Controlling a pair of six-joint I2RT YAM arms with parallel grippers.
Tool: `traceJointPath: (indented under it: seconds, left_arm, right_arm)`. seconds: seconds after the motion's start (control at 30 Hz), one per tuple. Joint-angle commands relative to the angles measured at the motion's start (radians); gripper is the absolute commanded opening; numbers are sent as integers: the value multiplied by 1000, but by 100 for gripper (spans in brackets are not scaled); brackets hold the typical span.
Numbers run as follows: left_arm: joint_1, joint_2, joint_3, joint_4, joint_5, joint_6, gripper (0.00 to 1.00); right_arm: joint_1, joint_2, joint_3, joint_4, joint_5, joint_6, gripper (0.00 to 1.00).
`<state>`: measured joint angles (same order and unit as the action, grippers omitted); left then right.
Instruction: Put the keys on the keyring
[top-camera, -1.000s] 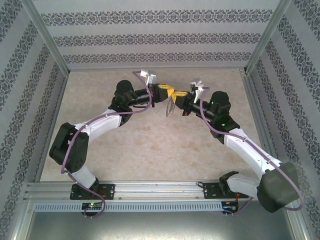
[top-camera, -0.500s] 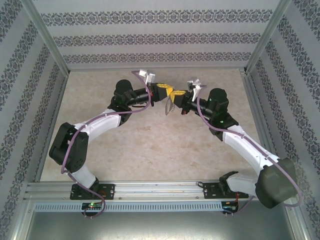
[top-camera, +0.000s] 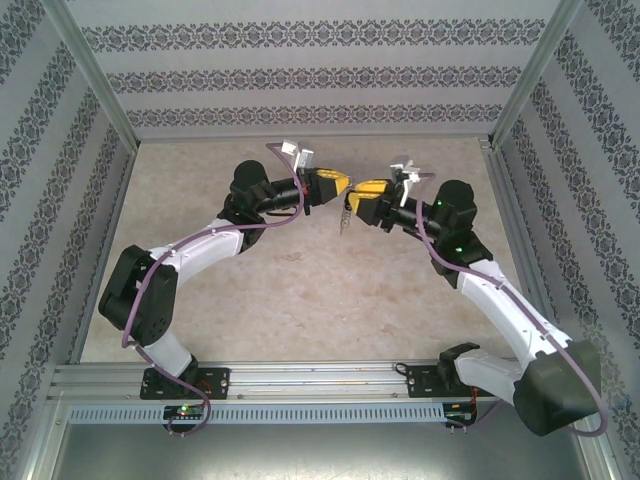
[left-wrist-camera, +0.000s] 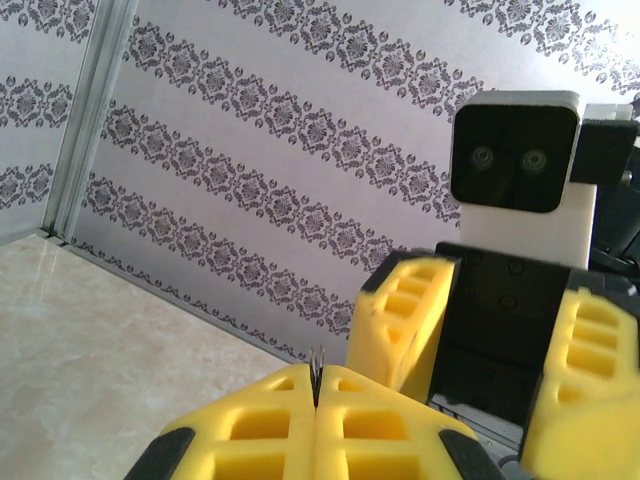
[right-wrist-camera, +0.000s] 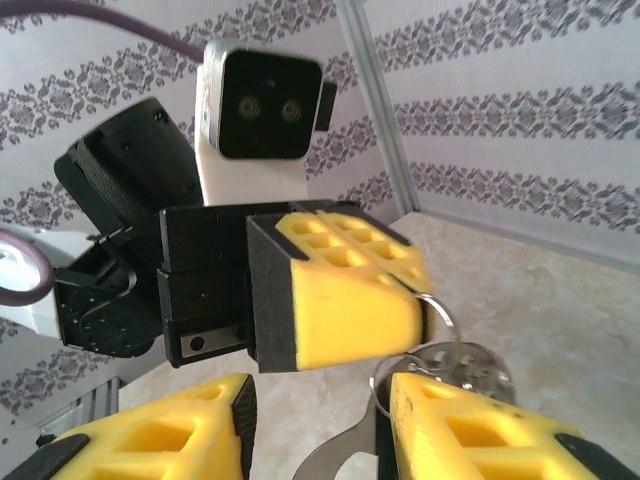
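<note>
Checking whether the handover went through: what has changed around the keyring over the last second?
The right gripper opened and drew back to the robot's right, letting go of the keyring. The left gripper stayed shut on the keyring and kept its place, with the keyring hanging beneath it above the table.

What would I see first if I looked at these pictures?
Two bright yellow grippers meet nose to nose above the table, at its far middle: the left gripper pinched shut, the right gripper open. A shiny metal keyring dangles from the left gripper's tips, between them. Stripy patterned walls stand all around.
</note>
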<state>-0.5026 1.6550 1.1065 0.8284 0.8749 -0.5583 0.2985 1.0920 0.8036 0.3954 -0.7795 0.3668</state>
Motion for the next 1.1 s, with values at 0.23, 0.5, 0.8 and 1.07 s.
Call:
traceJointPath:
  seconds: [0.23, 0.5, 0.8, 1.07]
  left_arm:
    - [-9, -15, 34, 96, 16, -12, 0]
    - [-9, -14, 38, 103, 22, -20, 0]
    - [-10, -17, 38, 97, 22, -17, 0]
    - [-10, -18, 39, 99, 24, -17, 0]
  right_arm:
    - [-62, 23, -6, 118, 47, 105, 39]
    - [-65, 133, -7, 340, -48, 240, 35]
    - [-47, 199, -1, 431, -79, 294, 25]
    - [-31, 227, 4, 443, -85, 297, 24]
